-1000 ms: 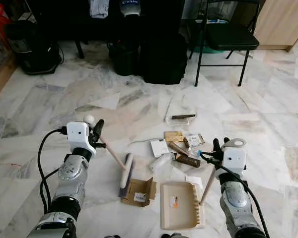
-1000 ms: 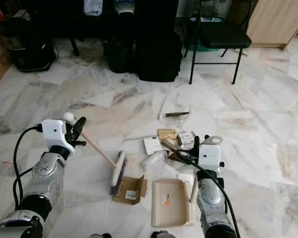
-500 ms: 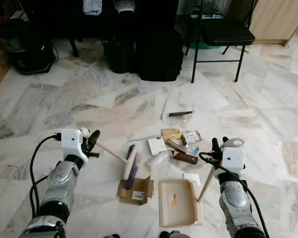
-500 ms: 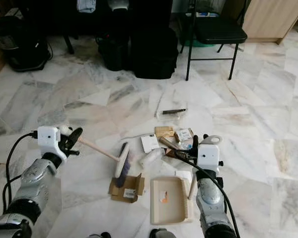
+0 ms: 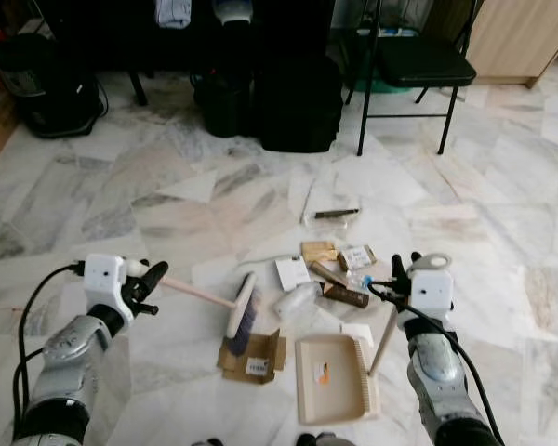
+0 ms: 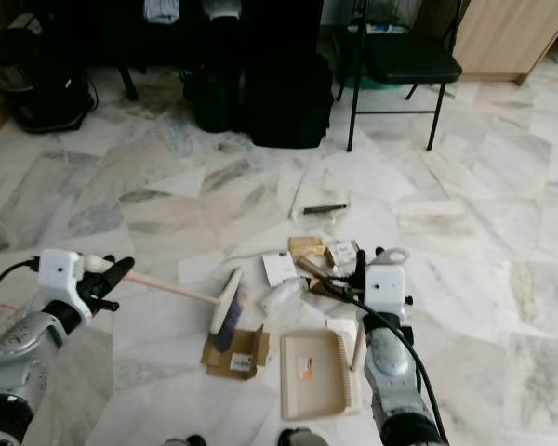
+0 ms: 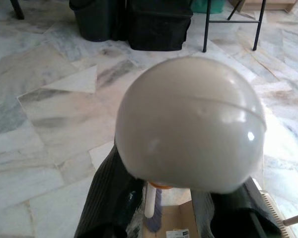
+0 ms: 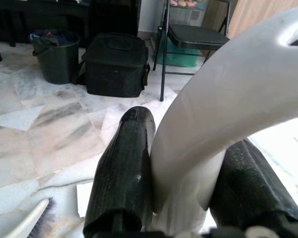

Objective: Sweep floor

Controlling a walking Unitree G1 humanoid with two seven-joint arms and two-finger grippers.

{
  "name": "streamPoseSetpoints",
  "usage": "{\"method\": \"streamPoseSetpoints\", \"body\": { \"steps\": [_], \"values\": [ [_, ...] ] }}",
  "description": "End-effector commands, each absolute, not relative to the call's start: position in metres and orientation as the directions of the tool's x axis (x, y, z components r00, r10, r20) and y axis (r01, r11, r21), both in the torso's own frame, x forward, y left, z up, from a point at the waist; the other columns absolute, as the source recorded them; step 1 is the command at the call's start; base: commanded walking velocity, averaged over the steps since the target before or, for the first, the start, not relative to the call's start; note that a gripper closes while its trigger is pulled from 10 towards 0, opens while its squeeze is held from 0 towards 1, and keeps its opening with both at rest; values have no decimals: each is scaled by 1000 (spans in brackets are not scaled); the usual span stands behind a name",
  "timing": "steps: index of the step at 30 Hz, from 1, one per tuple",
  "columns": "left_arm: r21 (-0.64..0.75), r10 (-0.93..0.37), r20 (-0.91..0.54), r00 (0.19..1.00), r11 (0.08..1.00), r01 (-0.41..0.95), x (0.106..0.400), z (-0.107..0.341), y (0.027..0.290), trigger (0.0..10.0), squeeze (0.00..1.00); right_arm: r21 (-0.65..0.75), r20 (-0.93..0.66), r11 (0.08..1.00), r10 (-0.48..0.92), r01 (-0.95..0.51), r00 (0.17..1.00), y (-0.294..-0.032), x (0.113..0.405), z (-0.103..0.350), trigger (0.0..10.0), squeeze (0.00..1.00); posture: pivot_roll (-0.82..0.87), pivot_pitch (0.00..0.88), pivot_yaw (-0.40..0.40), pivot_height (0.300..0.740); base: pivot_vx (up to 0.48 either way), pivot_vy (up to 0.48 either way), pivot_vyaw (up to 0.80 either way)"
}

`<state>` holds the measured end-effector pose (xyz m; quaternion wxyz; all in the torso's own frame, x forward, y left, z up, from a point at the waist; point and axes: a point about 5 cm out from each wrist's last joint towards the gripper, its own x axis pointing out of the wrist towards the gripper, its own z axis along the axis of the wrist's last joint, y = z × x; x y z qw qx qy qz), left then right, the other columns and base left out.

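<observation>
Comparing with a second ago: the left arm has swung out toward the robot's left, the brush handle now lies flatter, and the brush head has moved a little farther out, its bristles still at the open carton's far left edge.
Left eye view, left gripper: black fingers pressed around the round end of the pale wooden brush handle; bristles dark, head pale, resting on the marble floor.
Left eye view, right gripper: pinching the dustpan's upright handle; the cream plastic dustpan, ribbed along one edge, sits flat on the floor beside the cardboard carton.
Left eye view, litter: small boxes and wrappers lie in a loose heap beyond the pan; a clear packet lies farther out.
Right eye view, surroundings: folding chair with black seat, black bag and dark bin stand well apart from the litter.
Left wrist view, knob: glossy cream ball clamped between two ribbed black fingers.
Right wrist view, handle loop: smooth pale plastic curve held between matt black fingers.
</observation>
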<state>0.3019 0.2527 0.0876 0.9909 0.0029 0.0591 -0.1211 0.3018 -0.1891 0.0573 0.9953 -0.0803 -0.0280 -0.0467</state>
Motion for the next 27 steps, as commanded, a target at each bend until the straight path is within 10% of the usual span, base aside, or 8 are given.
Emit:
{"method": "streamPoseSetpoints", "body": {
  "steps": [1, 27],
  "values": [
    [-25, -228, -213, 950, 973, 228, 291, 69, 257, 9882, 0, -169, 16, 981, -91, 92, 996, -192, 297, 49, 10000, 0, -17, 191, -56, 740, 0, 0, 0],
    [-9, 19, 246, 969, 1000, -17, 311, 162, 268, 9451, 0, -158, 13, 984, -86, 87, 996, -191, 300, 49, 10000, 0, -14, 188, -51, 740, 0, 0, 0]
  ]
}}
